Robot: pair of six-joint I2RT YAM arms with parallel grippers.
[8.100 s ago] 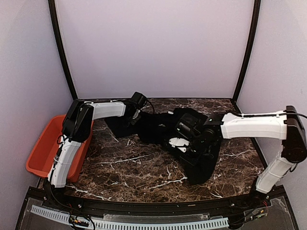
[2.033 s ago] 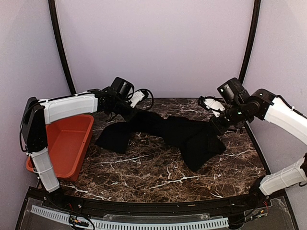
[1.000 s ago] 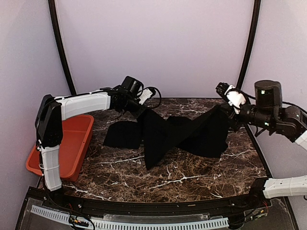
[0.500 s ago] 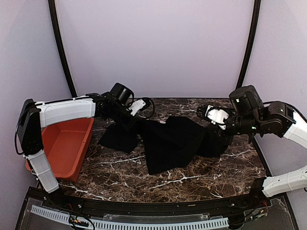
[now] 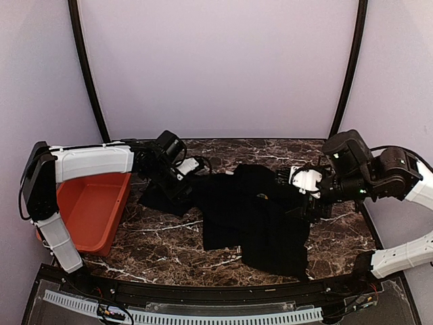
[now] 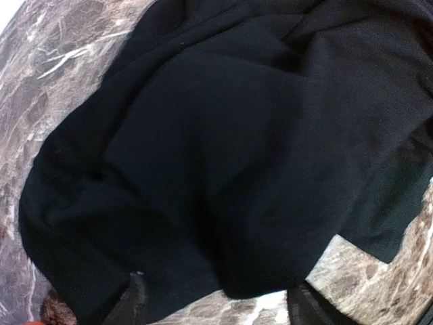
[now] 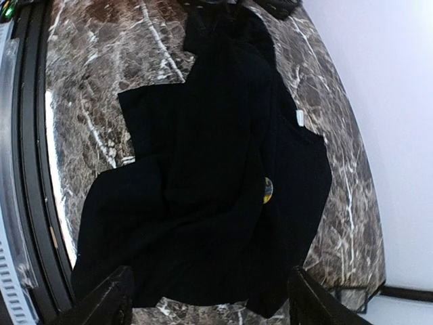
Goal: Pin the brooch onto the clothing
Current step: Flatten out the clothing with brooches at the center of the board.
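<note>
The clothing (image 5: 257, 217), a black T-shirt, lies crumpled and partly spread on the marble table (image 5: 176, 237). A small blue-and-yellow brooch (image 5: 260, 197) shows on its chest, and the right wrist view shows the same brooch (image 7: 267, 190). My left gripper (image 5: 184, 177) hovers over the shirt's left end. In its own view the left gripper (image 6: 220, 308) is open, with black cloth (image 6: 223, 149) below it. My right gripper (image 5: 306, 200) is at the shirt's right edge. Seen from its wrist, the right gripper (image 7: 211, 305) is open above the shirt (image 7: 203, 169) and holds nothing. The brooch is in view.
A red bin (image 5: 88, 210) stands at the table's left edge beside the left arm. A small white label (image 7: 298, 118) sticks out at the shirt's collar. Black frame posts (image 5: 346, 74) and the lilac back wall close off the far side.
Both grippers opened and let go of the shirt. It dropped from being stretched between them and now lies on the table, spread toward the front. Both arms came higher.
</note>
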